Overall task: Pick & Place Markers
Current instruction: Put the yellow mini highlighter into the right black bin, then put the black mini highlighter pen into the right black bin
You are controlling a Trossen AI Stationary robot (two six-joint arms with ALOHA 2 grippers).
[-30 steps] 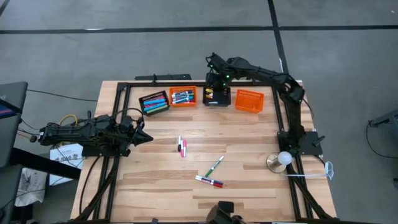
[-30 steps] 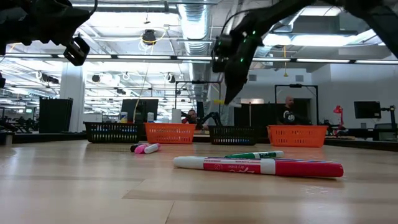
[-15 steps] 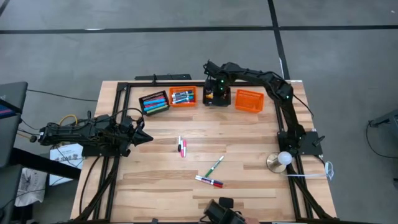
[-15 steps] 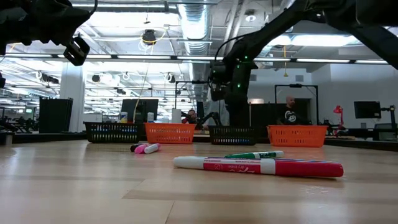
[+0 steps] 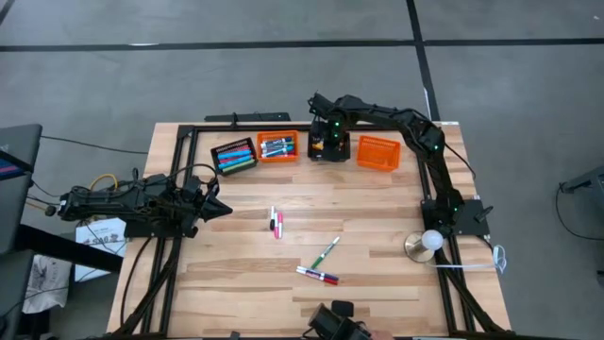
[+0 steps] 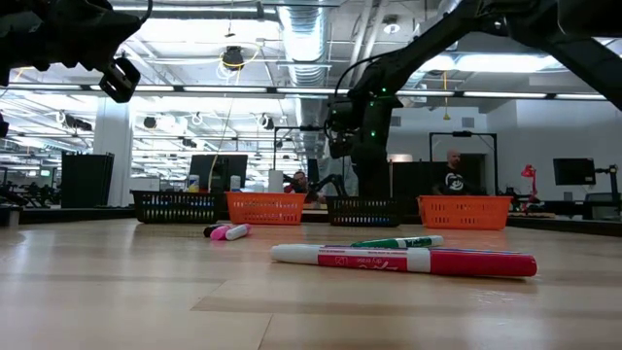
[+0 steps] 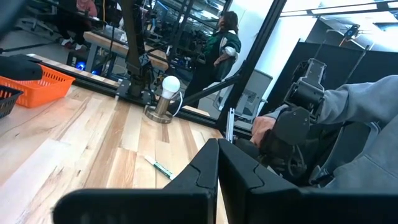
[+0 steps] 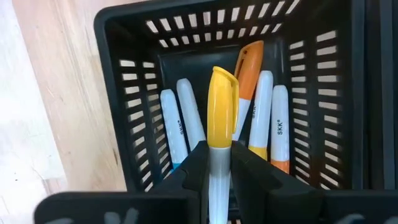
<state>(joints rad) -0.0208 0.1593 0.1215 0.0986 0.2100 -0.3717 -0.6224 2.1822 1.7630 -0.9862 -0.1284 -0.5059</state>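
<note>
My right gripper point(image 5: 322, 142) stands over the black mesh basket point(image 5: 332, 148) at the table's far edge, shut on a white marker with a yellow cap point(image 8: 222, 106). Several white markers with orange and blue ends point(image 8: 267, 124) lie on the basket's floor. On the bare table lie a pink and a dark marker point(image 5: 276, 222), a green one point(image 5: 326, 251) and a red and blue one point(image 5: 318, 276). My left gripper point(image 5: 225, 210) waits shut at the table's left side, its fingers point(image 7: 217, 180) level. My right gripper pinches the marker's white barrel point(image 8: 219, 163) between its two fingers, just behind the yellow cap. The fingers point steeply down into the basket, and the marker runs along them, cap end ahead. I cannot tell whether the cap touches the markers below.
Left of the black basket stand an orange basket point(image 5: 278, 147) and another black one point(image 5: 234, 156), both holding markers; an orange basket point(image 5: 378, 153) stands to its right. A lamp with a white bulb point(image 5: 429, 242) sits at the right edge. People show in the room beyond.
My right gripper has come down toward the black basket with the yellow-capped marker and tipped steeper; it has stood still for the last half second.
</note>
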